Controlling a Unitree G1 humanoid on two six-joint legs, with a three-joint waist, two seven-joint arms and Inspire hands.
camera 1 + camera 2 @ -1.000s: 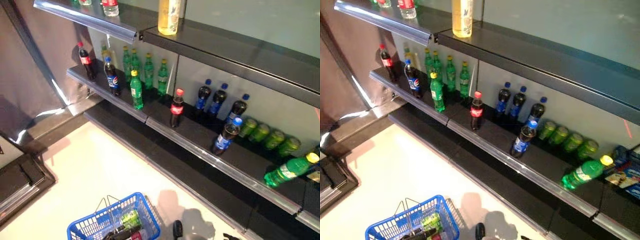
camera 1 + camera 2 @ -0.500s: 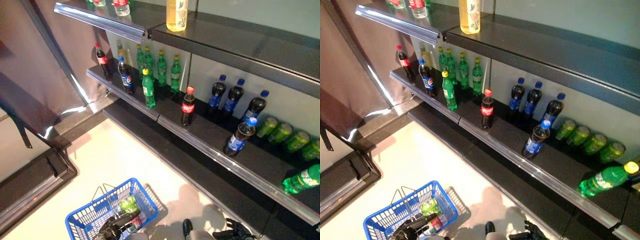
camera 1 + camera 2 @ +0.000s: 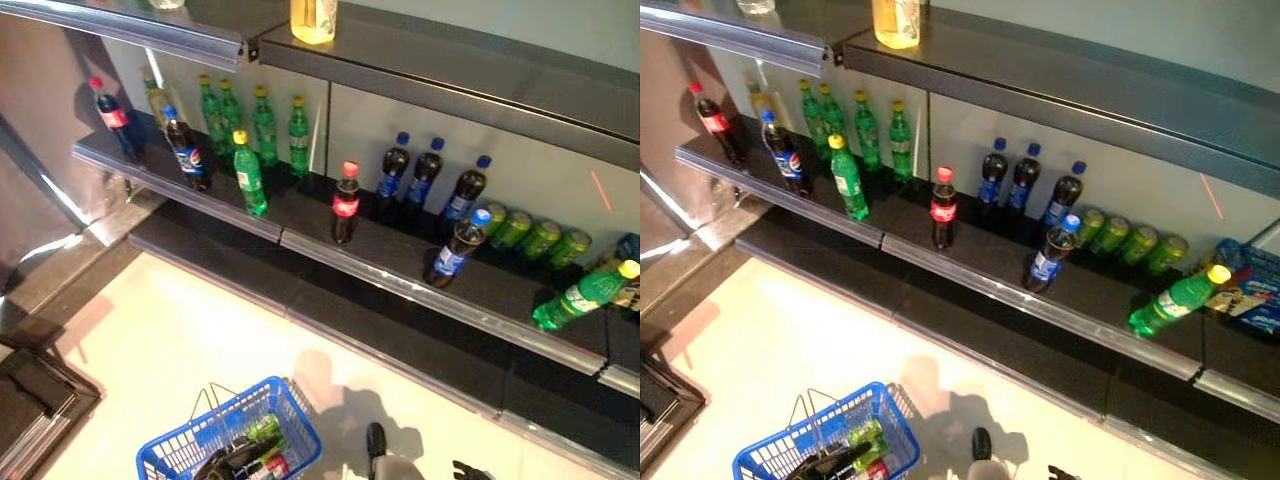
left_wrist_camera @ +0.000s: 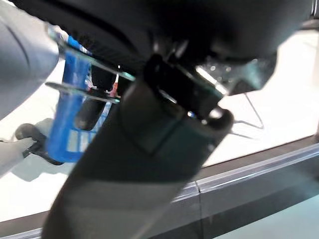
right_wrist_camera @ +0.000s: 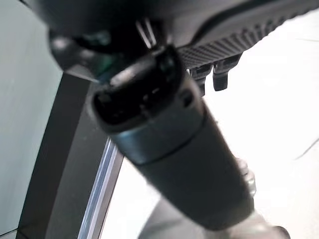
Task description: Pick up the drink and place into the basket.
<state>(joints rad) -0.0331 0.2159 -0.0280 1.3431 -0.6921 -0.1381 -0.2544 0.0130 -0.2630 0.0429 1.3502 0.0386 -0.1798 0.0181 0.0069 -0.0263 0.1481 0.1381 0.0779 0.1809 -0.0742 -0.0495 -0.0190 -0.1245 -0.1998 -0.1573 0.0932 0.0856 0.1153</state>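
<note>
Ops: risks rn?

Dev: left hand (image 3: 222,463) is sitting low in the basket (image 3: 300,415), over a dark red-label bottle (image 3: 268,466). Can't tell if it's gripping or letting go. If it's lifting w/ fingers snagging the wire handle, the basket's tipping. Green drink (image 3: 262,430) is lying right beside it and could be getting knocked. Right hand (image 3: 470,470) is barely showing at the btm edge, state unreadable.

Ops: counts?

Dev: counting on the mid shelf (image 3: 400,285):
- 5 upright green bottles (image 3: 248,172)
- 5 blue-cap dark bottles (image 3: 455,248)
- 2 red-cap colas (image 3: 345,203)
- 4 green cans (image 3: 543,238) standing upright
- 1 more upright green bottle (image 3: 575,298) far right

Also 1 yellow bottle (image 3: 313,15) up top. Basket's showing 2 drinks.
</note>
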